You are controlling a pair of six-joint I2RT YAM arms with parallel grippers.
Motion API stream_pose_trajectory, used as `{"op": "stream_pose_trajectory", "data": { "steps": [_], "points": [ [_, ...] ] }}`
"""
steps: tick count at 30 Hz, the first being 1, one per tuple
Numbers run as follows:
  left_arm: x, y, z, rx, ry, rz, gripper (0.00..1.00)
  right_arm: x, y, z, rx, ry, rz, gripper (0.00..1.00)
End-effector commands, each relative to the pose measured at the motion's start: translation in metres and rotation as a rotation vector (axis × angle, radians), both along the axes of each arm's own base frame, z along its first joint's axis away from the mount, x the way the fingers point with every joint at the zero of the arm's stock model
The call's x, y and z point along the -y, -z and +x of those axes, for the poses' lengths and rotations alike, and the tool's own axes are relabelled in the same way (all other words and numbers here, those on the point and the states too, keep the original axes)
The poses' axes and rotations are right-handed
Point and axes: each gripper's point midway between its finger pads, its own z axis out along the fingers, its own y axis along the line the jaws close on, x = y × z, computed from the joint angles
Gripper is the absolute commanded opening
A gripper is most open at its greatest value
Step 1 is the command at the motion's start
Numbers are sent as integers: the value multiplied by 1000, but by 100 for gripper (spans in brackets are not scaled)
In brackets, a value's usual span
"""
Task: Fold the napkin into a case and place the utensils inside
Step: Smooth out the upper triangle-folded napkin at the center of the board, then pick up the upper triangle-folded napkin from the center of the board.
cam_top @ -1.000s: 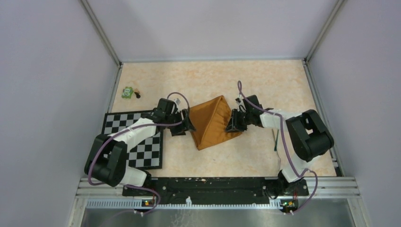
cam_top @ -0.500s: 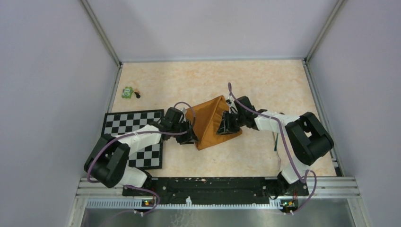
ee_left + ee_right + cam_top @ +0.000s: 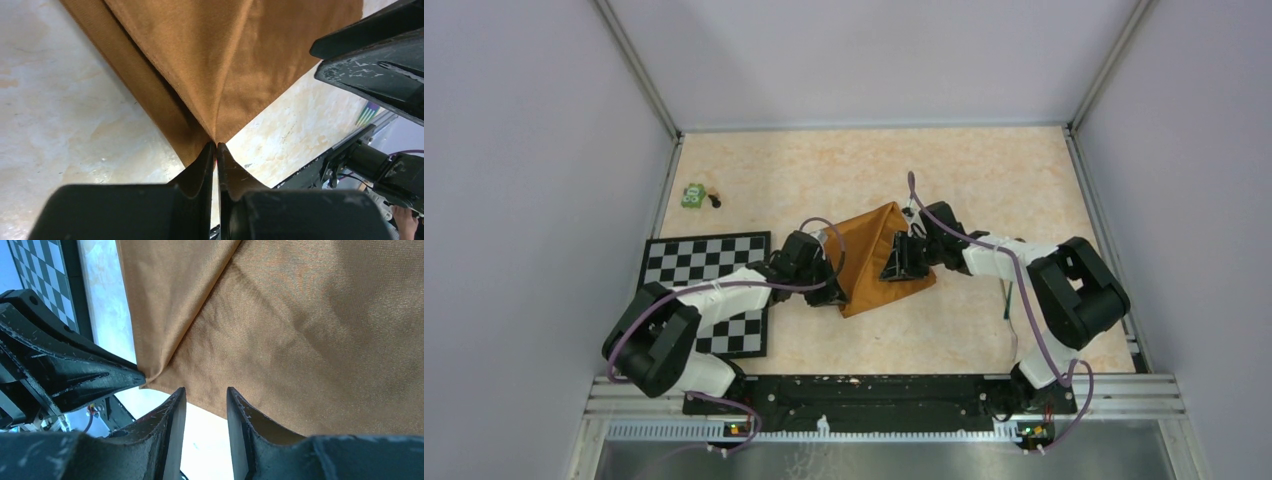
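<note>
The rust-orange napkin [image 3: 872, 255] lies folded into a rough triangle mid-table, with a raised crease. My left gripper [image 3: 833, 289] is at its near-left corner, and in the left wrist view its jaws [image 3: 216, 146] are shut on the pinched tip of the napkin [image 3: 215, 60]. My right gripper [image 3: 894, 268] hovers over the napkin's right half. In its own view the right gripper [image 3: 205, 392] is open, fingertips apart just above the edge of the napkin [image 3: 300, 330]. The utensils [image 3: 1007, 298] lie as thin dark pieces beside the right arm.
A black-and-white checkered mat [image 3: 709, 262] lies at the left under my left arm. A small green toy [image 3: 694, 195] sits at the far left near the wall. Walls stand on three sides. The black mounting rail [image 3: 864, 390] runs along the near edge.
My left gripper moved right and nearer to the napkin's near-left corner and closed on it. My right gripper moved left over the napkin, opened a little, and rose slightly.
</note>
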Motion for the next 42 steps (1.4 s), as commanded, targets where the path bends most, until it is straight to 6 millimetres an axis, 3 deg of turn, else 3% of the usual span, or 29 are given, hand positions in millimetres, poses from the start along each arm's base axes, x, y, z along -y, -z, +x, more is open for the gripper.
{"op": "stream_pose_trajectory", "data": {
  "steps": [1, 2, 7, 10, 13, 16, 19, 30, 34, 37, 42],
  "points": [
    [-6, -9, 4, 57, -20, 17, 13, -10, -26, 3, 99, -56, 35, 39],
    [-7, -11, 3, 60, -18, 20, 17, -14, -28, 1, 123, -82, 31, 43],
    [-25, -27, 2, 103, -38, 66, 55, -33, -32, -19, 280, -226, -82, 63],
    [-46, -41, 8, 133, -77, 83, 62, -42, -26, -26, 354, -290, -176, 64],
    [-75, -59, 21, 177, -156, 68, 68, -53, -20, -29, 387, -326, -270, 54],
    [-105, -76, 34, 235, -241, 37, 71, -70, -16, -34, 397, -360, -318, 43],
    [-119, -92, 41, 278, -265, 22, 73, -86, -14, -35, 390, -377, -324, 41],
    [-131, -94, 37, 291, -285, 12, 73, -109, -1, -50, 342, -429, -336, 38],
    [-134, -93, 37, 295, -289, 18, 74, -114, 4, -55, 355, -456, -372, 32],
    [-135, -90, 36, 289, -287, 23, 74, -115, 8, -56, 369, -470, -425, 24],
    [-137, -87, 34, 288, -286, 24, 74, -102, 25, -57, 349, -489, -514, 23]
  ]
}}
